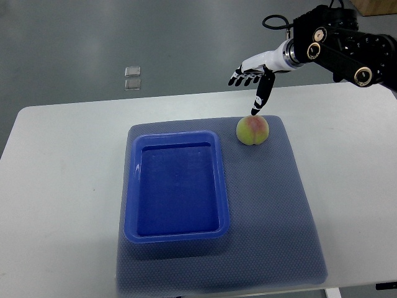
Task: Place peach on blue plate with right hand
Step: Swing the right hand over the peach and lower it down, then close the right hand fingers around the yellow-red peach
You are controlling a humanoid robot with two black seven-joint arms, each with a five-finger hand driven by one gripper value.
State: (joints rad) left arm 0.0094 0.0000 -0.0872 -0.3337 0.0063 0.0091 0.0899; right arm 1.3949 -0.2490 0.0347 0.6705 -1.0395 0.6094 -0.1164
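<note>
We see the white counter [56,161] filling most of the top view, its far edge running just behind the work, with grey floor beyond where two small pale squares [132,77] lie. On the counter lies a grey-blue mat [273,211], seemingly there to stop things rolling or sliding, and it carries both task things. The blue plate [178,233], really a deep rectangular tray with a raised rim, sits on the mat's left half and is empty, so we judge the placing is not yet done. The peach [252,130] rests on the mat near its far right corner, just beside the plate's far right corner but apart from it. Our right hand [255,84] reaches in from the upper right, above and behind the peach; its fingers [245,78] are spread and hold nothing, while one dark digit points down with its tip at, or perhaps touching, the peach's top. We cannot tell which. We take this as the approach to a grasp. The route leftward to the plate looks open, with only the raised rim to lift over. The peach lies near the mat's far edge, so a push could roll it backwards. Our left arm does not show.
</note>
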